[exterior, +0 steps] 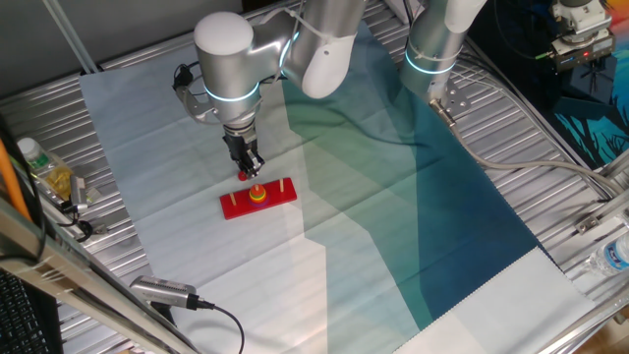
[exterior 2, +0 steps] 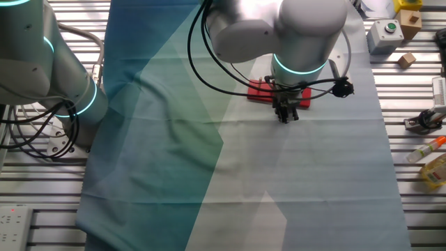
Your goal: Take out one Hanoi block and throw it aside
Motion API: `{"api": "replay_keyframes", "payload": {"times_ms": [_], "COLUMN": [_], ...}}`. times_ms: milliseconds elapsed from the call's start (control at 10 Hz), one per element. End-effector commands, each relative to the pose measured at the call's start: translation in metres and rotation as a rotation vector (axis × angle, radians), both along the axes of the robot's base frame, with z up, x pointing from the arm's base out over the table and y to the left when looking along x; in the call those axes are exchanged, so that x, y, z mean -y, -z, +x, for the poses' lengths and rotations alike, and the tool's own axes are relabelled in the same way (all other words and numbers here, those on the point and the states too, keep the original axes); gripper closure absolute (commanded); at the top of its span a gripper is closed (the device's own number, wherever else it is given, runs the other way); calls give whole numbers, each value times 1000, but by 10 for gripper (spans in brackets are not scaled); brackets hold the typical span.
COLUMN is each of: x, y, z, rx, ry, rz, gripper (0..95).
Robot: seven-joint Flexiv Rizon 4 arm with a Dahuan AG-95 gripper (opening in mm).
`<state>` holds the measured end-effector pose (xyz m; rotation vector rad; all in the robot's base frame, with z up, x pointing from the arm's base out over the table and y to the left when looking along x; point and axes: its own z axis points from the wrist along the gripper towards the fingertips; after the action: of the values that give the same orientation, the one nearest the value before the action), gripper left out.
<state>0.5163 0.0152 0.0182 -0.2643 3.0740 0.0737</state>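
Gripper point(exterior: 249, 172) hangs just beside the red base point(exterior: 258, 200) on the cloth-covered counter point(exterior: 177, 147); fingers clamped on the small red Hanoi block point(exterior: 248, 175). Yellow disc point(exterior: 257, 193) sits on the middle peg.

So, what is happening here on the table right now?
One robot arm holds its gripper just beside a red base with pegs on the cloth. A small red ring appears to sit between the gripper's tips, lifted off the base. A yellow disc remains on the middle peg. The ring is not yet thrown aside.
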Motion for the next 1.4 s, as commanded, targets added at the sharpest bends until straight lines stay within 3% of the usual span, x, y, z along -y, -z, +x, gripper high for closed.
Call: {"api": "replay_keyframes", "payload": {"times_ms": [100,400,500,1000,1300,1400], "x": [0,0,0,0,0,-1], "y": [0,1,1,-1,-11,-24], "z": [0,0,0,0,0,0], "rx": [1,1,2,7,6,3], "ry": [-2,-8,-9,-16,-19,-18], "rz": [-2,-2,-1,1,4,7], "gripper": [760,760,570,570,570,570]}}
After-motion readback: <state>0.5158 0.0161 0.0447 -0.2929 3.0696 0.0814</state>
